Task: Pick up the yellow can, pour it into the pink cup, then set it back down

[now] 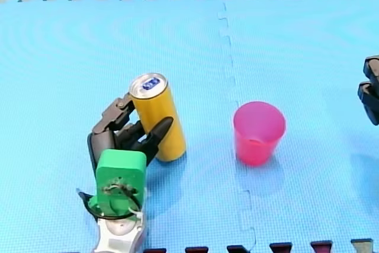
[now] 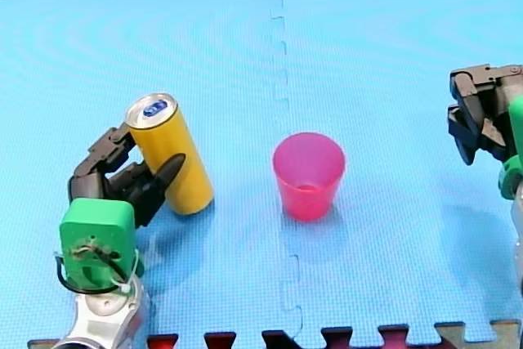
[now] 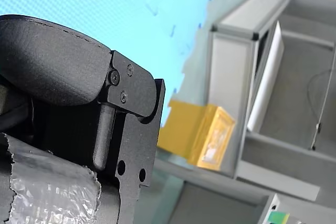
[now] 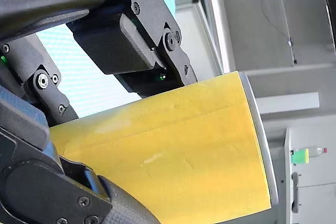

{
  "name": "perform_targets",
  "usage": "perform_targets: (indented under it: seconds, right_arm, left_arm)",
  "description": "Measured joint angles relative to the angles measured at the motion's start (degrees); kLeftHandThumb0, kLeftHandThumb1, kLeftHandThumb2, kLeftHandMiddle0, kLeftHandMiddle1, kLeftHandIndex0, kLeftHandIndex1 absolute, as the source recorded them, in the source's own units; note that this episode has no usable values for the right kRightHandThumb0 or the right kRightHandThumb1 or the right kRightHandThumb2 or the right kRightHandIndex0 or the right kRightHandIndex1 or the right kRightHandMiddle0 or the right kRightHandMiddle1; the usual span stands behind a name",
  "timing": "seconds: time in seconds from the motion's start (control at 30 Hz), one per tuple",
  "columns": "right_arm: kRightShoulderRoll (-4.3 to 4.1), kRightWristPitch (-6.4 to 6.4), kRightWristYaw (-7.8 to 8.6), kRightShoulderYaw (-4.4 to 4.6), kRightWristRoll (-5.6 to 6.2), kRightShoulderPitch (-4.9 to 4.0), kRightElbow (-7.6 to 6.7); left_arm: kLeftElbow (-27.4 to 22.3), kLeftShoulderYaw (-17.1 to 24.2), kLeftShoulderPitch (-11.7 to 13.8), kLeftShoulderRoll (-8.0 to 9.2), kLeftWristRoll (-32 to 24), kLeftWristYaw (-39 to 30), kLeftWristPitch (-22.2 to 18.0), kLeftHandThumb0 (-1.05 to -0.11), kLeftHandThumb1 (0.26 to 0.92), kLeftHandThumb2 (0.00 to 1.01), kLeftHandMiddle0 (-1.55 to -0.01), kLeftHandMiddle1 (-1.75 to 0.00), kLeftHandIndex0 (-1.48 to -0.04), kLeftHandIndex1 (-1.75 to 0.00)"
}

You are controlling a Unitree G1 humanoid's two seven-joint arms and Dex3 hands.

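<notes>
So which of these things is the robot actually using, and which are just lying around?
In the job: yellow can, tilted, gripped by the left hand; pink cup, upright to its right.
Just there: blue foam mat underneath; right hand, holding nothing, at the mat's right edge; yellow box beside a grey cabinet beyond the mat.

Yellow can [image 1: 159, 119]: smooth metal, satin body, bright silver lid. Pink cup [image 1: 259, 133]: glossy translucent plastic. Foam mat [image 1: 296, 45]: matt, finely textured. Fingers [image 1: 157, 134]: matt black plastic.
</notes>
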Motion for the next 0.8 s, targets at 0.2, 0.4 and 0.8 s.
perform_targets:
  seconds: [0.2,0.4,0.8]
  right_arm:
    - [0.03,0.00,0.00,0.20,-0.14,0.00,0.00]
    - [0.05,0.00,-0.01,0.39,-0.25,0.00,0.00]
    - [0.11,0.00,-0.01,0.64,-0.26,0.00,0.00]
  left_arm:
    - [0.0,-4.1,0.1,1.17,7.4,10.4,1.1,-0.405,0.801,0.00,-1.04,0.00,-0.97,0.00]
    - [0.0,-8.6,0.1,2.53,14.6,20.6,3.0,-0.471,0.784,0.00,-1.01,0.00,-0.97,0.00]
    - [0.1,-19.2,-0.9,4.98,28.6,40.4,10.8,-0.850,0.807,0.01,-0.57,0.00,-0.49,0.00]
